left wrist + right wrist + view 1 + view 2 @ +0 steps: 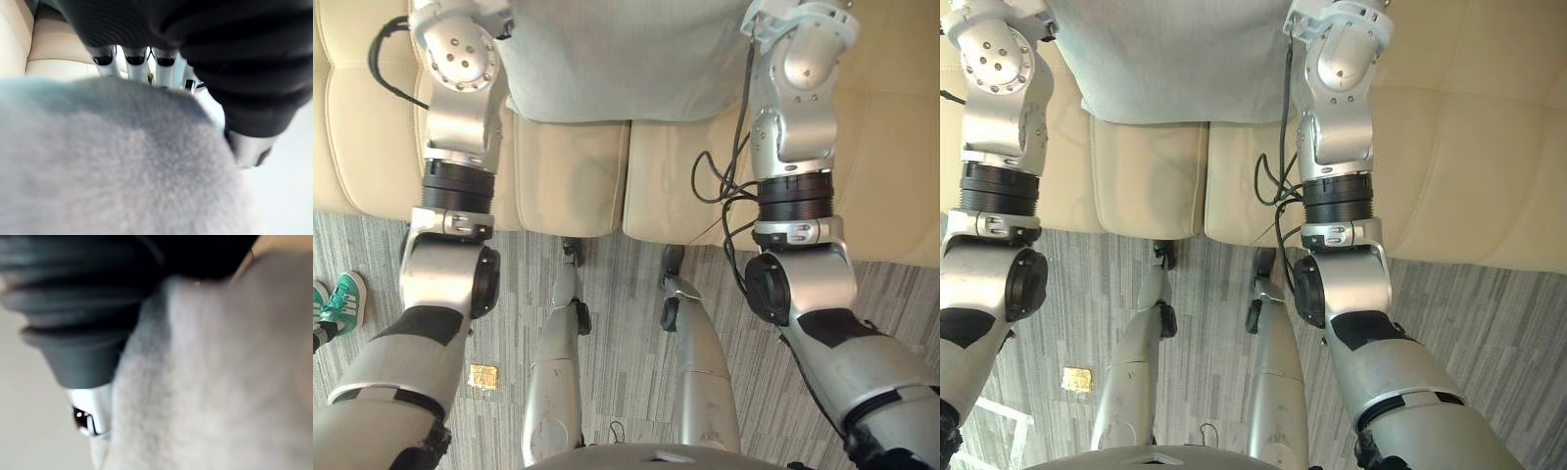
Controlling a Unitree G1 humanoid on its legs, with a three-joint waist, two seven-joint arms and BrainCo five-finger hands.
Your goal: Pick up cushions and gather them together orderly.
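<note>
One soft grey fabric cushion [617, 59], up between the two hands and touching each: left hand [215, 54] at one side edge, right hand [73, 308] at the other. For both hands, cannot tell if closed on the cloth or open, much being hidden behind it. Lower edge of the cushion over the seat of one cream leather sofa [862, 176]. Free seat below that edge, wider toward the right hand. Front edge of the seat meeting grey striped carpet [372, 245]. On the carpet, one small yellow square piece [483, 376] and a person's green-and-white shoe [347, 299], well apart from both hands.
</note>
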